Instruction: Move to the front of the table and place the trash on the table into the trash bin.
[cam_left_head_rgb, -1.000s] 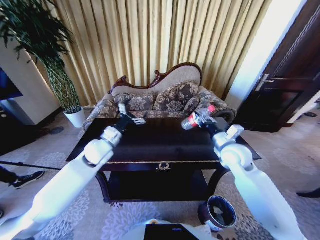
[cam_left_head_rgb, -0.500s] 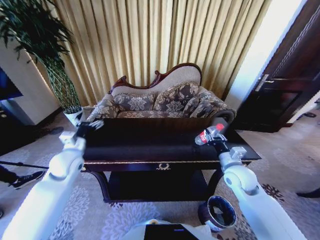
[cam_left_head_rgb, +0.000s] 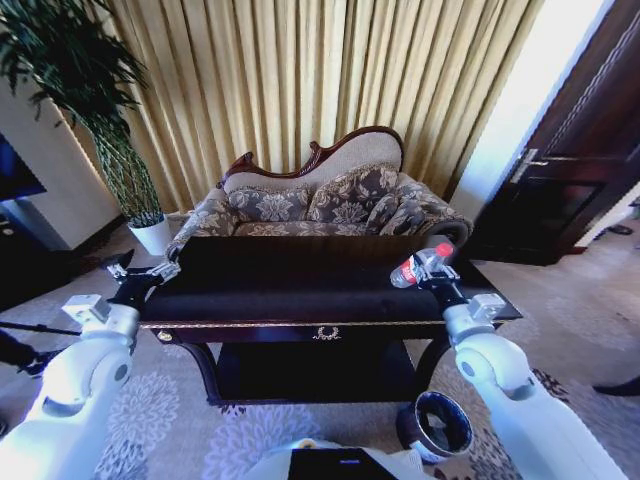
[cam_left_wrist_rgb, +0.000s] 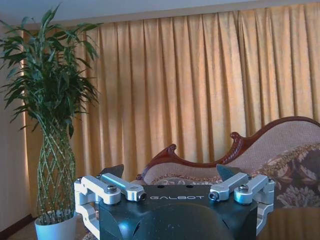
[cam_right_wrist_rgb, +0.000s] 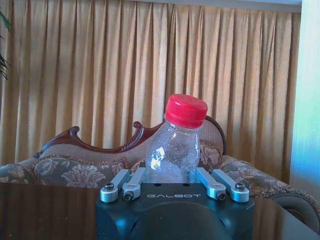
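The dark glossy table (cam_left_head_rgb: 300, 295) stands in front of me, in the head view. My right gripper (cam_left_head_rgb: 432, 276) is over the table's right end, shut on the trash: a clear plastic bottle (cam_left_head_rgb: 418, 266) with a red cap. In the right wrist view the bottle (cam_right_wrist_rgb: 175, 150) stands upright between the fingers (cam_right_wrist_rgb: 122, 184) of the right gripper (cam_right_wrist_rgb: 172, 182). My left gripper (cam_left_head_rgb: 143, 274) hangs just off the table's left end. In the left wrist view the left gripper (cam_left_wrist_rgb: 170, 172) is open and holds nothing. The round dark trash bin (cam_left_head_rgb: 440, 425) stands on the carpet by the table's front right leg, below my right arm.
A patterned sofa (cam_left_head_rgb: 320, 200) with a carved back stands right behind the table, against gold curtains. A tall plant in a white pot (cam_left_head_rgb: 150, 235) is at the back left. A dark door (cam_left_head_rgb: 570, 190) is at the right. Patterned carpet surrounds the table.
My left arm has swung left from above the table to beyond its left end. My right gripper has carried the bottle right and lower, toward the table's right end.
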